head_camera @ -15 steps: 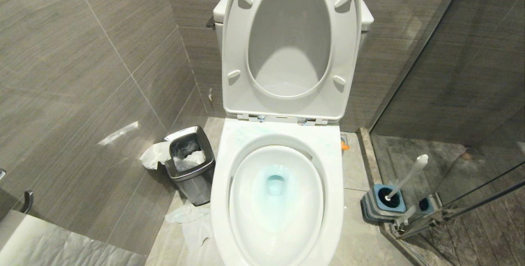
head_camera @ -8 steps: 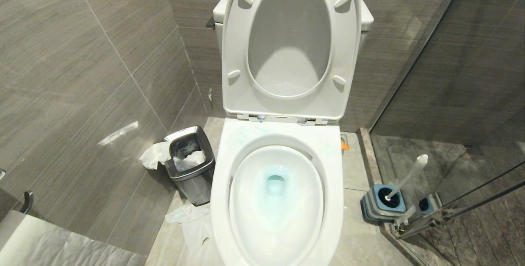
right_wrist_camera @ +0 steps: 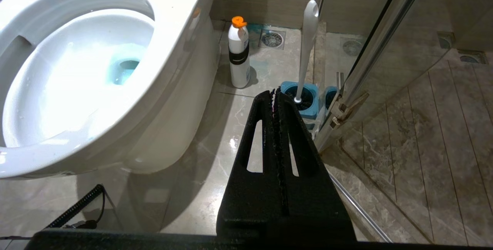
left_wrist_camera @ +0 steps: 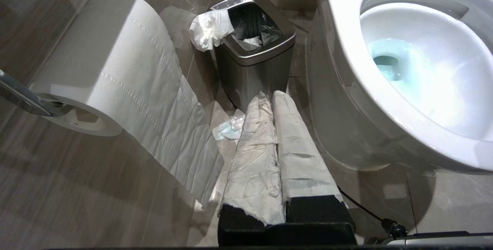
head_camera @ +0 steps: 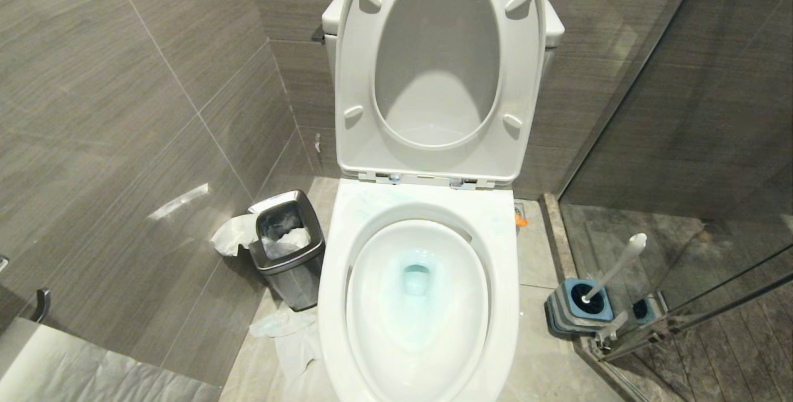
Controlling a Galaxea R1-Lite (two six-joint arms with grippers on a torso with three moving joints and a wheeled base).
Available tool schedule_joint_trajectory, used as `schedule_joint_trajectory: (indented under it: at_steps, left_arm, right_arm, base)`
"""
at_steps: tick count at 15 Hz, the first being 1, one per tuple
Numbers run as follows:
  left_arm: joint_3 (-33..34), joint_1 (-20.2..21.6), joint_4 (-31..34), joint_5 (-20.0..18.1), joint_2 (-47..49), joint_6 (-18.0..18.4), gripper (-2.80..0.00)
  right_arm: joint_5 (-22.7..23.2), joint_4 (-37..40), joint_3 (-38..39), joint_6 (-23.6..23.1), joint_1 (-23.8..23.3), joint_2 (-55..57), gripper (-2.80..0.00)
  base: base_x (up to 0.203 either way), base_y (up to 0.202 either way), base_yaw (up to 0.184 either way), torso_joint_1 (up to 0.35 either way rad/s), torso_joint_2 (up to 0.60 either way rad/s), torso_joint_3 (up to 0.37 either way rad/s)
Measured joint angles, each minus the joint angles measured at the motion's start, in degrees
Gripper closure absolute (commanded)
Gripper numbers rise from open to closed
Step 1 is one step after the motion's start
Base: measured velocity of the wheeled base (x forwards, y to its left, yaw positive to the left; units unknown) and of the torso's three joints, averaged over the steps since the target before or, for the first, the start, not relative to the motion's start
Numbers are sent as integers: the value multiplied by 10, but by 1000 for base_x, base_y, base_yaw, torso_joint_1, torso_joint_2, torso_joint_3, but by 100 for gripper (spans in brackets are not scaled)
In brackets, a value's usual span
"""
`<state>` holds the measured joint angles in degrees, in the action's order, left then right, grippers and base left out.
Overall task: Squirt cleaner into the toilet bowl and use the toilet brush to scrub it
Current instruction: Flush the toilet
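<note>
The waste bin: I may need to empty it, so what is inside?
Inside the waste bin a dark liner holds crumpled white paper; another white wad hangs over its rim. Anything beneath the paper is hidden.

Grey marbled floor tiles (head_camera: 539, 253) carrying everything here. Standing in the middle: the white toilet, its toilet bowl (head_camera: 418, 303) open. Sitting just left of it: 1 square steel waste bin (head_camera: 288, 247), with crumpled tissue (head_camera: 285, 334) lying on the tiles at its foot. Standing on the right, beside the glass door: 1 grey-and-blue holder (head_camera: 579, 306) keeping the toilet brush (head_camera: 613, 269) tilted. Standing between toilet and holder, nearer the wall: 1 white bottle (right_wrist_camera: 238, 55) with an orange cap. Sitting behind it: 1 floor drain (right_wrist_camera: 272, 39).
</note>
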<state>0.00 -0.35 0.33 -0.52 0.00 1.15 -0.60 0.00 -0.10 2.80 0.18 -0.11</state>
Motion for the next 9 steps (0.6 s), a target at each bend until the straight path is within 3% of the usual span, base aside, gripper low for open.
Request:
schedule_joint_trajectory:
  at_steps: [5,9]
  left_arm:
    - [0,0,1,-3,0,9,0]
    - [0,0,-1,-20,0,57,0]
  right_arm:
    - [0,0,0,0,0,0,0]
    - [0,0,0,0,0,0,0]
  base:
    - [0,0,0,0,0,0]
    - [0,0,0,0,0,0]
